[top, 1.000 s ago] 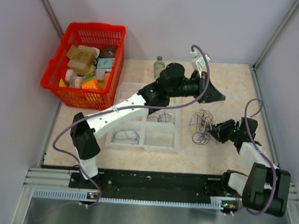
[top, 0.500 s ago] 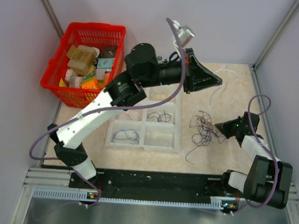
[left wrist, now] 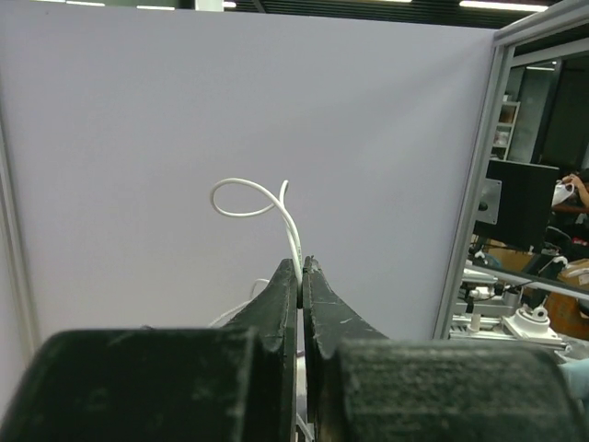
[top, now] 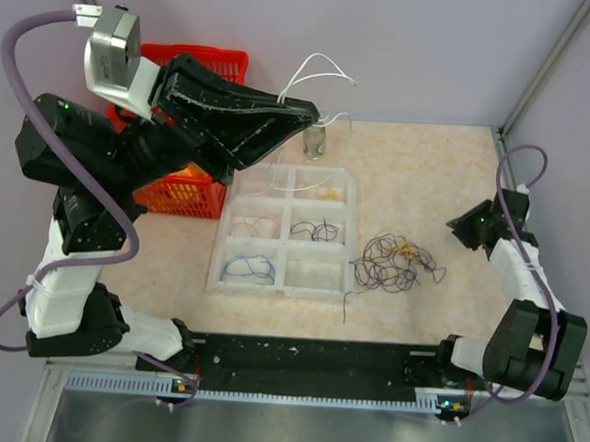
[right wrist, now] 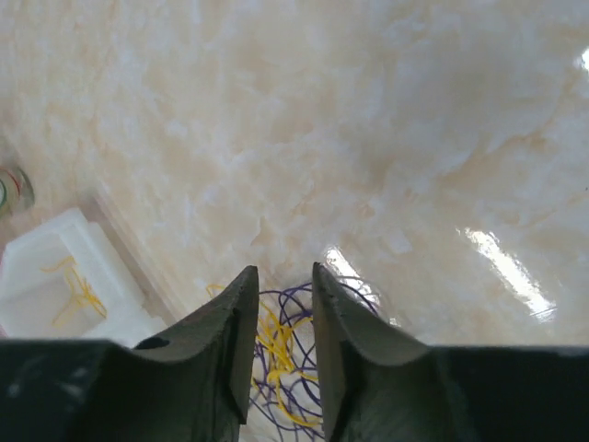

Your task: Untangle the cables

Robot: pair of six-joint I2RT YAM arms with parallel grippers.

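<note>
The cables point(top: 393, 264) lie as a loose bunch of dark purple loops with yellow strands on the marble tabletop, right of the white tray. My left gripper point(top: 312, 110) is raised high above the tray's far edge and is shut on a white cable point(top: 319, 77), which loops above the tips and hangs down toward the tray. In the left wrist view the jaws point(left wrist: 301, 267) pinch that white cable point(left wrist: 293, 221). My right gripper point(top: 457, 229) is open and empty, low over the table right of the bunch. In the right wrist view the gripper point(right wrist: 284, 272) frames the purple and yellow strands point(right wrist: 281, 359) beyond its fingers.
A white compartment tray point(top: 317, 274) left of the bunch holds sorted strands: blue, dark, pink and yellow. A small glass bottle point(top: 315, 140) stands behind it. A red basket point(top: 192, 190) of goods sits at the back left, partly hidden by my left arm. Side walls stand close.
My left arm swung up and to the left, lifting the white cable clear of the bunch. My right gripper drew back to the right, away from the bunch, which shifted slightly left.
</note>
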